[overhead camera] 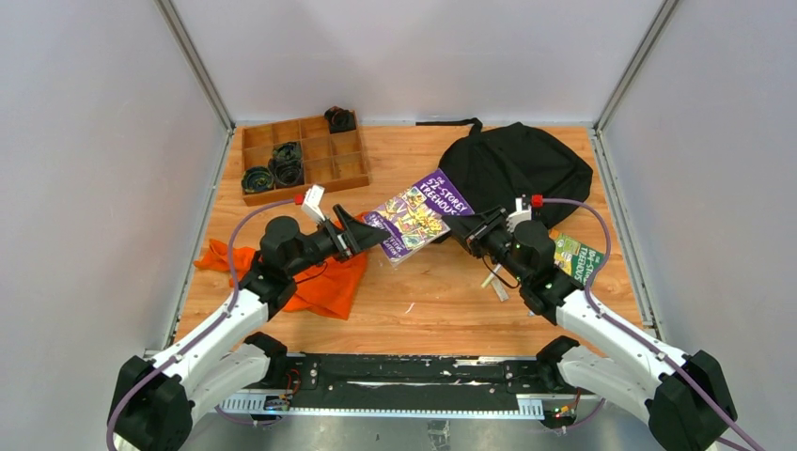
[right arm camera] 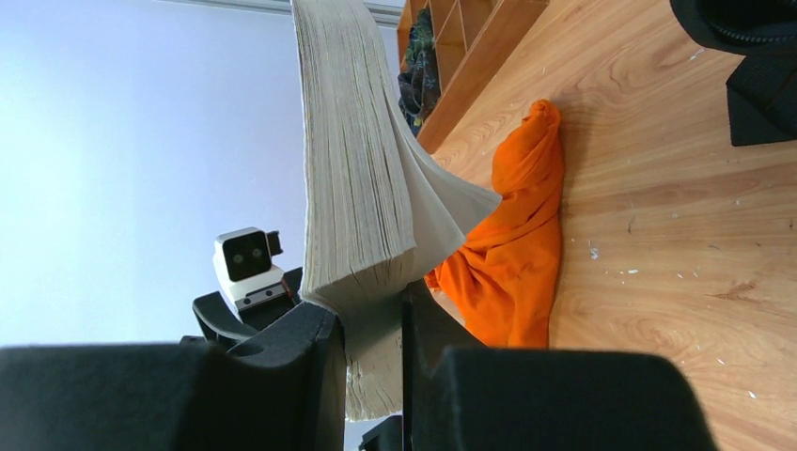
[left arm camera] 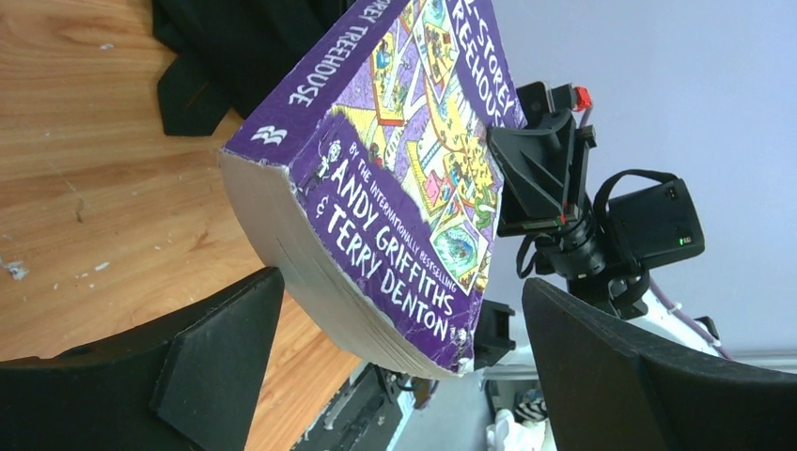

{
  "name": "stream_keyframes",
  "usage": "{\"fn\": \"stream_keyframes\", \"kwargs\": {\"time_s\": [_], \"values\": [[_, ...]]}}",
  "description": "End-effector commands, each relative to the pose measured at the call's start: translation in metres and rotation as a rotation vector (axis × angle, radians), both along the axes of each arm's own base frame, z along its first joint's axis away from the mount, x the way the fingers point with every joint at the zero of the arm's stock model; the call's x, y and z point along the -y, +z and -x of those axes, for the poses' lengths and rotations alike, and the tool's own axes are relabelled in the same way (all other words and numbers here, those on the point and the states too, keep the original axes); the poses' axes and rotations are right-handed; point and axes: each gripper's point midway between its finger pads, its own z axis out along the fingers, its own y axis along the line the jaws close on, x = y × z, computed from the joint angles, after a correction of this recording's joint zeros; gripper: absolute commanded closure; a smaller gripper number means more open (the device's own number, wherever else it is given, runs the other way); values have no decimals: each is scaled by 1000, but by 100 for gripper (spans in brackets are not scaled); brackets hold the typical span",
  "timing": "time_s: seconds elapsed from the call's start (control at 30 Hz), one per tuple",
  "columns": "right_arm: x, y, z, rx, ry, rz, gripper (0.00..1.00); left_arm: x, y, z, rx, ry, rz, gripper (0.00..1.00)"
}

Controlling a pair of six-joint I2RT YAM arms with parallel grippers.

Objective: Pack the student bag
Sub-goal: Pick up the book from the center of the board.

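Backpack (overhead camera: 522,164) just behind right gripper (overhead camera: 470,225) (jaws tight on purple book (overhead camera: 414,214)).

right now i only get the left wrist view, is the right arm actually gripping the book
observer: yes. The right wrist view shows the right fingers shut on the book at its page edge.
operator: where does it go from here
observer: the top view shows the bag lying just behind it, at the far right.
operator: what's below me
observer: an orange cloth lies under the left arm.
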Motion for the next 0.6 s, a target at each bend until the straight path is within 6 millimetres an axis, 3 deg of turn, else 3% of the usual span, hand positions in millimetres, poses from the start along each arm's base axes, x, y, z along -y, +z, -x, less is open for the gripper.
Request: {"fn": "stream_keyframes", "kwargs": {"time_s": [0.0, 0.3, 0.43, 0.57], "values": [[2, 62, 2, 135, 9, -151, 100, 2, -2, 6, 8, -37, 23, 0], [-1, 69, 3, 144, 25, -140, 100, 3, -6, 4, 10, -35, 7, 3], [-5, 61, 2, 111, 43, -145, 100, 1, 13, -2, 71, 0, 101, 7], [-8, 49, 0, 66, 45, -174, 100, 6, 28, -3, 100, -22, 166, 18]]}}
